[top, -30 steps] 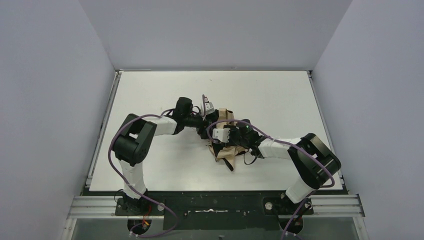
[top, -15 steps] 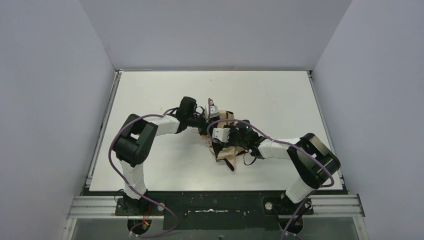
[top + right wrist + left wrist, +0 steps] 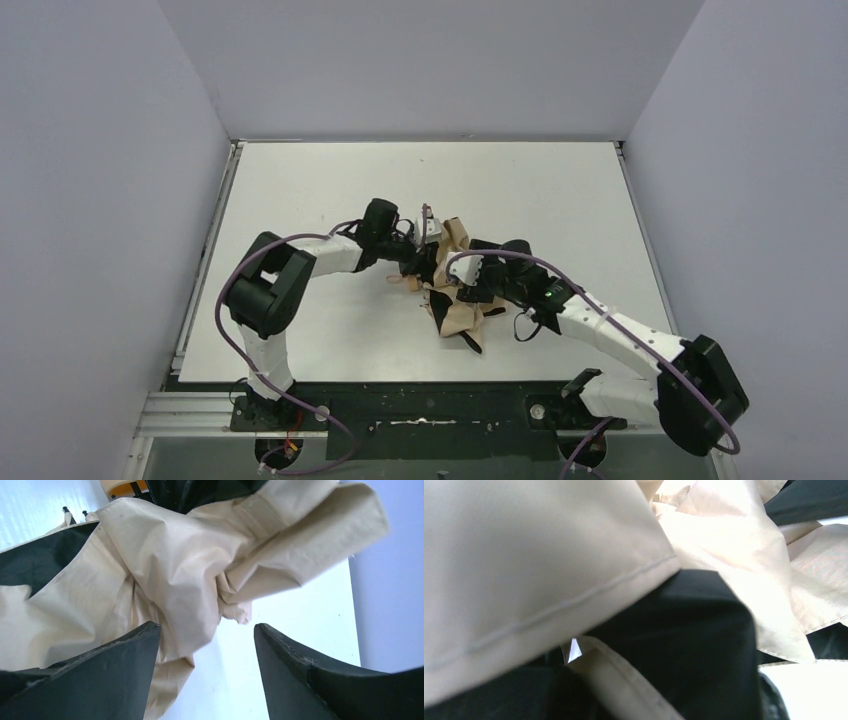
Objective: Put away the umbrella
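Umbrella position: the umbrella (image 3: pixel 452 300) is lying on the white table (image 3: pixel 560 190), near the centre, slightly toward 6 o'clock, between the 2 grippers.
Umbrella shape: it is seen as a crumpled bundle of tan cloth with black parts mixed in; it is not rolled tight.
Long axis: in the top view the bundle is stretched roughly from 12 o'clock to 5 o'clock, with a thin dark tail at the 5 o'clock end. Which end carries the handle cannot be told.
Left gripper: the left gripper (image 3: pixel 422 248) is placed at the 10 o'clock edge of the bundle and its jaws are closed. In the left wrist view the lens is almost covered by tan cloth (image 3: pixel 724 540) and black cloth, so it cannot be told whether cloth is pinched.
Right gripper: the right gripper (image 3: pixel 206 627) is placed at the 3 o'clock side of the bundle, with its jaws spread apart. Tan cloth (image 3: pixel 165 565) is beyond 1 finger and hangs just in front of the gap; nothing is clamped.
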### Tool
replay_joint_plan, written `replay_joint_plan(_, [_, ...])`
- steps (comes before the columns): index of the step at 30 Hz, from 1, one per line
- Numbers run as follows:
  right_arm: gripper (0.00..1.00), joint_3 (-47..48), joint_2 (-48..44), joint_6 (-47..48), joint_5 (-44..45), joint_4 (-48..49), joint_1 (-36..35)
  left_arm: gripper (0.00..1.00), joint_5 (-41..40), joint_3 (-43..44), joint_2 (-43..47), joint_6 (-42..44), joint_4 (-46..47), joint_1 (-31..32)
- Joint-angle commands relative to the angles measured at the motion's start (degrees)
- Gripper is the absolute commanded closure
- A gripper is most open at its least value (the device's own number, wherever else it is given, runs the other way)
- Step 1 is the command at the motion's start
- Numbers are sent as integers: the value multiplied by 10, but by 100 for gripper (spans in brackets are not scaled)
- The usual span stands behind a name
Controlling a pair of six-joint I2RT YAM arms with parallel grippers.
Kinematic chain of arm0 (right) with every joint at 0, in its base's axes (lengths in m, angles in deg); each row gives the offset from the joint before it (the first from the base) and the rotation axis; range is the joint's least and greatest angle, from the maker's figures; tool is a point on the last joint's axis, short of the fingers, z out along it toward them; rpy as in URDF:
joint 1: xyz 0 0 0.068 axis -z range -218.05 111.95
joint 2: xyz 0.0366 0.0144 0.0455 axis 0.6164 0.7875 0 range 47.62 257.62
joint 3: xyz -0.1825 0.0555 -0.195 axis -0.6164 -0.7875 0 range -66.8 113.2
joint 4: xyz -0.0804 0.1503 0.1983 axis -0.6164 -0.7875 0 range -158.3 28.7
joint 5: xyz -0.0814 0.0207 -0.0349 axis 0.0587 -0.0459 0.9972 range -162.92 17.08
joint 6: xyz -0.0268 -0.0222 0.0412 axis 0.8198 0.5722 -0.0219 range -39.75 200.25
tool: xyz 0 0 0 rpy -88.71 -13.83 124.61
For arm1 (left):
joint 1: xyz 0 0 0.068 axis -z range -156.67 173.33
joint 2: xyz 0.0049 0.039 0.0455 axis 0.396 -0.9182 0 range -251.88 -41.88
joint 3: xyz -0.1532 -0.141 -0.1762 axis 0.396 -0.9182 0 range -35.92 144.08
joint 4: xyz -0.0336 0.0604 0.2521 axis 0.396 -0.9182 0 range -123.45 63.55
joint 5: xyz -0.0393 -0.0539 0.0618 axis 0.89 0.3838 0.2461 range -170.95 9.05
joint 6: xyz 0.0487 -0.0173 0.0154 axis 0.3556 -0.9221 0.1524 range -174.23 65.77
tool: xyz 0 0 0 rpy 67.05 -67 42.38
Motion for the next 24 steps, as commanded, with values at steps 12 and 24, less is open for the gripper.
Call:
replay_joint_plan(12, [40, 108, -176, -439, 116, -138, 6, 100, -166, -61, 125, 78, 34, 50])
replay_joint_plan(24, [39, 161, -154, -775, 166, -218, 9, 100, -476, -186, 167, 256, 206, 169])
